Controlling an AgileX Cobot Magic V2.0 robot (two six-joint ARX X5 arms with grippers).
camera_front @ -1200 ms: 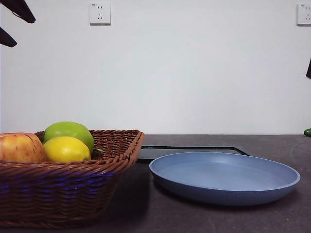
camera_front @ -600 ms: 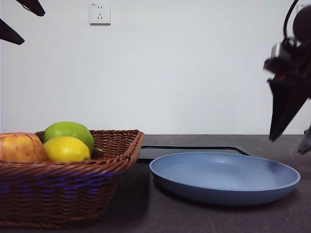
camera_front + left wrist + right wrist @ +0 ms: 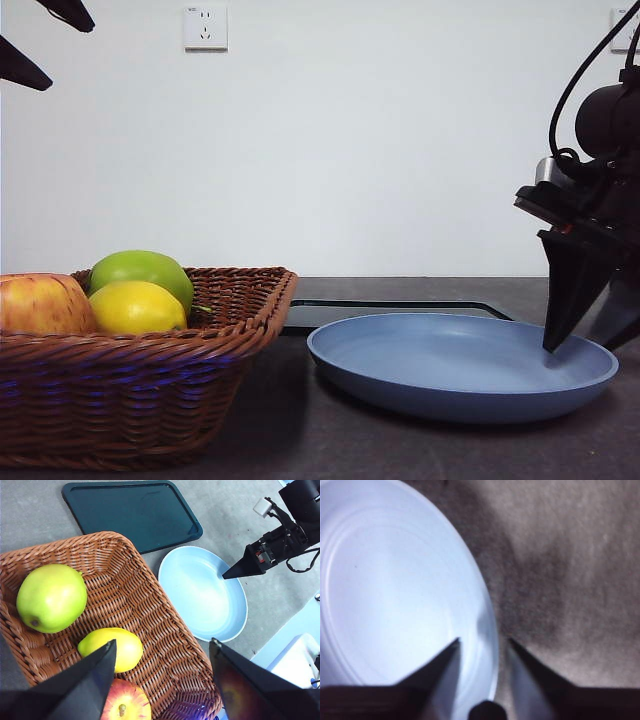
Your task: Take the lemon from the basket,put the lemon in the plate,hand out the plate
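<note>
Resting in the basket (image 3: pixel 150 645), the lemon (image 3: pixel 112 648) lies between the green apple (image 3: pixel 51 598) and the red-yellow apple (image 3: pixel 126 702), close beside both. My left gripper (image 3: pixel 162 655) hovers high above them with its jaws spread wide, holding nothing. Just beside the basket sits the blue-grey plate (image 3: pixel 440 375), bare inside, with the black tray (image 3: pixel 132 510) behind it on the grey table (image 3: pixel 400 450). My right gripper (image 3: pixel 482 642) is low at the plate's far edge from the basket, its jaws apart and straddling the rim, one tip over the plate's inside and the other over the table, not closed on it.
</note>
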